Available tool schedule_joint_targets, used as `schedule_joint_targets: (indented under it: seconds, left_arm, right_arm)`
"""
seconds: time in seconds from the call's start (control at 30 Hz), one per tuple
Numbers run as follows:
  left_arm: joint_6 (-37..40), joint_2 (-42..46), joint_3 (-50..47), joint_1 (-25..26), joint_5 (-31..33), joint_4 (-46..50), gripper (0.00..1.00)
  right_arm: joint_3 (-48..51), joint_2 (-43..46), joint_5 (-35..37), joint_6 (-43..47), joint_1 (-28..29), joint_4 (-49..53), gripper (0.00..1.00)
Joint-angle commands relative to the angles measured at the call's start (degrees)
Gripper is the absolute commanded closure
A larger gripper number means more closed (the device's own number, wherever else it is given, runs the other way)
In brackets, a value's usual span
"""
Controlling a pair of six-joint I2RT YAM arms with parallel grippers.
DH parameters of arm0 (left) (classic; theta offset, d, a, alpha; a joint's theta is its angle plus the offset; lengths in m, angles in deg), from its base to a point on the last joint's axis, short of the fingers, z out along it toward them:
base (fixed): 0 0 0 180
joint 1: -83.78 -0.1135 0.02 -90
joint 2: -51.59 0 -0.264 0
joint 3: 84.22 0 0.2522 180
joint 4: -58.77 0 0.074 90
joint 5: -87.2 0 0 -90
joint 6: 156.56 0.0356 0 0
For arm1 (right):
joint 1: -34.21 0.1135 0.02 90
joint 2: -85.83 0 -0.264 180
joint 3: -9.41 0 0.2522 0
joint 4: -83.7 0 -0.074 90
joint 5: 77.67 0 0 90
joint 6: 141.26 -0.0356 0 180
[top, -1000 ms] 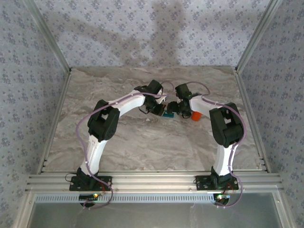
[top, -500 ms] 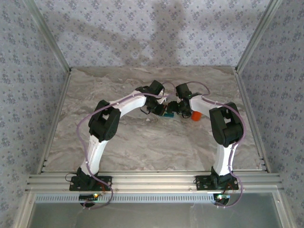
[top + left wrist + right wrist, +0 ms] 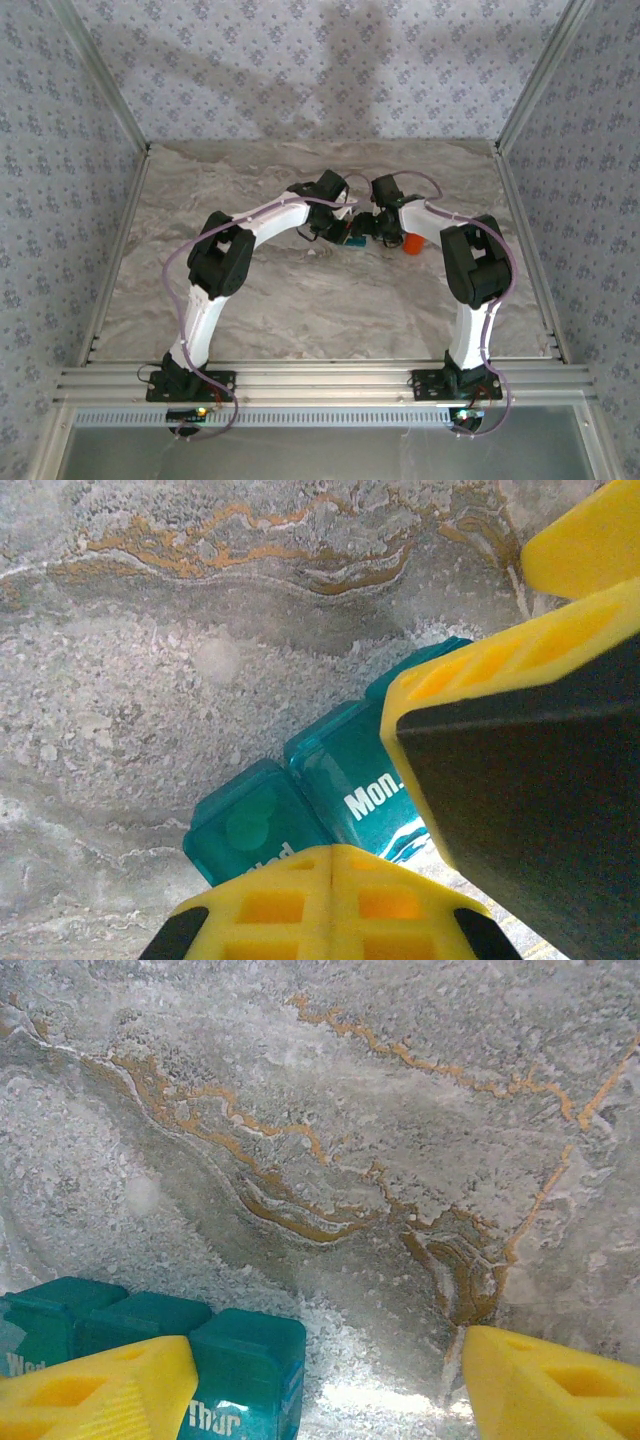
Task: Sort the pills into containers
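Two arms meet over the far half of the marble table [image 3: 300,310], about midway between its left and right edges, and the teal pill organiser [image 3: 352,240] lies flat there between their tips. The left gripper [image 3: 337,231] has its jaws pressed together. In the left wrist view its yellow fingertips [image 3: 330,880] form one block with only a seam down the middle, set at the organiser's [image 3: 330,770] near side by a lid whose label ends in "ed". Whether the tips actually touch the plastic is hard to say from this angle. The next lid reads "Mon.", and a yellow and black finger [image 3: 500,670] of the right gripper covers the compartments beyond it. The right gripper [image 3: 371,232] stands with its jaws apart. In the right wrist view [image 3: 328,1355] one finger overlaps the organiser [image 3: 245,1345] beside the compartment marked "Thur", while the other finger is over bare marble, well clear of it. All lids that can be seen are closed. An orange bottle [image 3: 410,243] stands just beside the right gripper, toward the table's right edge.
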Motion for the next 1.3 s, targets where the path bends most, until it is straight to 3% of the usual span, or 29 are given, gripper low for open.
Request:
schedule_joint_targets:
  seconds: [0.0,0.23,0.6,0.67,0.7,0.73,0.9,0.97,1.0,1.1,1.27]
  left_arm:
    - [0.9,2.1,0.4,0.1,2.2,1.2,0.96]
    - [-0.7,9.7,-1.0,-0.4,5.2,-4.7,0.89]
    - [0.0,28.9,-12.1,-1.2,14.4,-16.8,0.62]
    - [0.2,33.4,-15.4,-1.8,16.2,-18.6,0.51]
    - [0.1,36.0,-17.5,-2.3,16.9,-19.8,0.36]
    - [-0.1,38.3,-19.6,-2.7,17.5,-21.0,0.04]
    - [0.0,49.3,-27.5,-5.9,19.9,-23.4,0.02]
    - [0.8,53.4,-30.7,-7.6,21.5,-24.4,0.02]
    - [1.2,54.8,-31.8,-8.2,22.6,-24.5,0.02]
    - [4.3,59.9,-36.4,-10.2,24.7,-26.8,0.02]
    - [12.2,68.5,-48.5,-12.8,28.5,-39.1,0.02]
  right_arm:
    - [1.1,-4.8,2.8,-0.2,-0.6,6.3,0.27]
    - [-3.2,-3.7,0.9,1.5,-1.1,8.3,0.26]
    - [-11.8,6.4,-2.8,2.2,-2.4,11.9,0.21]
    - [-12.8,9.2,-3.1,1.8,-2.8,12.1,0.19]
    - [-13.3,10.6,-3.2,1.6,-2.9,12.1,0.17]
    - [-13.7,12.1,-3.3,1.5,-3.2,12.1,0.16]
    - [-14.5,18.8,-3.0,1.8,-5.0,13.5,0.11]
    - [-13.5,22.0,-1.7,2.2,-5.6,12.7,0.01]
    - [-13.1,23.3,-0.6,2.4,-5.8,12.6,0.0]
    - [-11.5,27.5,4.5,3.6,-6.3,10.9,0.0]
    - [-9.6,30.9,16.1,4.7,-9.2,11.9,0.0]
